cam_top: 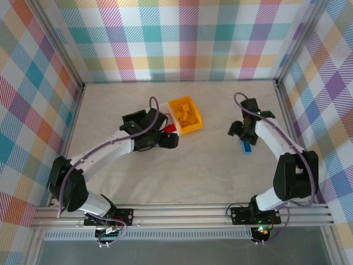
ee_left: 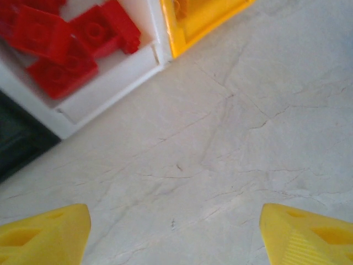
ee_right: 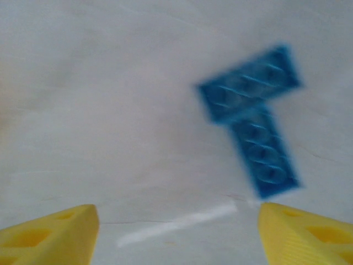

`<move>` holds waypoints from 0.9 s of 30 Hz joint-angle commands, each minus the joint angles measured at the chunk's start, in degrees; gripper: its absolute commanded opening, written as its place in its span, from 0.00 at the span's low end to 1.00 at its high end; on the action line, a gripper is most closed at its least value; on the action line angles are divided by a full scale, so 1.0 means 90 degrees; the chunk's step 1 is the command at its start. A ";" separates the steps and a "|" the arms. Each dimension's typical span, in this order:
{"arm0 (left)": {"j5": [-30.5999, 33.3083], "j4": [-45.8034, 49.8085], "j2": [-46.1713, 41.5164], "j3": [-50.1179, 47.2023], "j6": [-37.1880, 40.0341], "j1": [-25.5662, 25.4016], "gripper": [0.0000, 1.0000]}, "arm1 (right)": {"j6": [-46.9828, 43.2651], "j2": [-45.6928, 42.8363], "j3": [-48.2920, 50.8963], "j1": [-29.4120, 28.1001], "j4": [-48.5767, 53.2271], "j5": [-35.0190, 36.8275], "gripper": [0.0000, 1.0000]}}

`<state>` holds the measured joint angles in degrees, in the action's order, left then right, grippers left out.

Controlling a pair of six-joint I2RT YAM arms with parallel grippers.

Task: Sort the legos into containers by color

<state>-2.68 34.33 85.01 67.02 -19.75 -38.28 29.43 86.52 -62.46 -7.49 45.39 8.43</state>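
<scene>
The left hand (cam_top: 167, 139) is seen in the top view just beside the yellow-orange bin (cam_top: 196, 122), in which yellow-orange legos (cam_top: 185, 113) are already gathered. The right hand (cam_top: 241, 131) is held near the blue legos (cam_top: 246, 147), which lie loose on the surface (cam_top: 209, 171). No other loose bricks can be made out, so the sorting is judged nearly finished, with the blue ones left.

In the left wrist view, the fingers (ee_left: 44, 234) are spread apart over bare surface, with nothing between them. Red legos (ee_left: 60, 44) are piled in the white bin (ee_left: 110, 88), ahead and to the left. The black bin (ee_left: 16, 143) is beside it, and its contents are hidden.

In the right wrist view, which is blurred, the right hand is shown open and empty. Two blue bricks, touching in a T, lie ahead towards the right finger and are not yet between the fingers.
</scene>
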 commanded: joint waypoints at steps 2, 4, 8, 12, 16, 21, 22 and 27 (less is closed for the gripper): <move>-0.0340 -0.0328 0.0169 0.0218 -0.0145 -0.0033 0.81 | -0.0102 0.0046 0.0450 0.0262 0.0281 0.0283 0.85; -0.0320 -0.0272 0.0154 0.0247 -0.0089 -0.0031 0.81 | -0.0235 0.0229 0.0487 0.0418 0.0104 0.0281 0.85; -0.0248 -0.0157 0.0133 0.0277 -0.0009 -0.0011 0.81 | -0.0541 0.0918 0.0194 0.0453 -0.0042 0.0236 0.84; -0.0258 -0.0158 0.0071 0.0179 -0.0004 0.0032 0.82 | -0.0734 0.1341 0.0003 0.0605 -0.0132 0.0391 0.83; -0.0322 -0.0210 0.0006 0.0063 -0.0060 0.0118 0.82 | -0.0953 0.1530 -0.0116 0.0822 -0.0281 0.0322 0.80; -0.0376 -0.0212 0.0000 0.0036 -0.0101 0.0195 0.82 | -0.1204 0.1705 -0.0191 0.0832 -0.0521 -0.0061 0.70; -0.0361 -0.0209 -0.0012 0.0024 -0.0104 0.0206 0.82 | -0.1209 0.1706 -0.0167 0.0832 -0.0572 -0.0166 0.66; -0.0303 -0.0162 -0.0075 -0.0079 -0.0107 0.0252 0.82 | -0.1142 0.1574 0.0005 0.0827 -0.0675 -0.0378 0.46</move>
<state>-5.08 32.80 86.61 67.48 -20.16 -36.53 19.64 100.84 -63.00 0.03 39.79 7.22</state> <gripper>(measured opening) 0.820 0.483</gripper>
